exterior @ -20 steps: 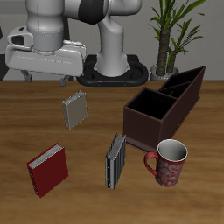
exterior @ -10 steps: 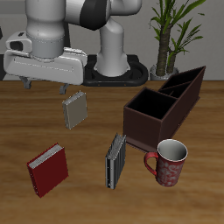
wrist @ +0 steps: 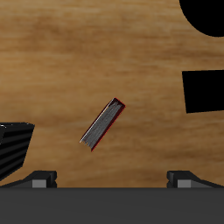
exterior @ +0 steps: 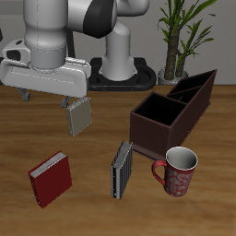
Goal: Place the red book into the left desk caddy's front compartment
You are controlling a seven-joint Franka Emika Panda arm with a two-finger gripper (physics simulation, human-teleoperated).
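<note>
Wooden desk (exterior: 92, 147) carries the red book (exterior: 50, 178), standing upright near the front edge, well apart from the left desk caddy (exterior: 173, 112). Above the desk farther back, the hand (exterior: 48, 98) hangs with its fingers (wrist: 42, 178) spread wide and nothing between them. Just beside it stands a grey book (exterior: 79, 115).

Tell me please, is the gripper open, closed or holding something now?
Gripper: open, holding nothing, above the table, the red book in its view.

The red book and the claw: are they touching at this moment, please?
Apart. The exterior view shows the claw up above the table, farther back, with bare wood between it and the red book standing upright near the front edge.
</note>
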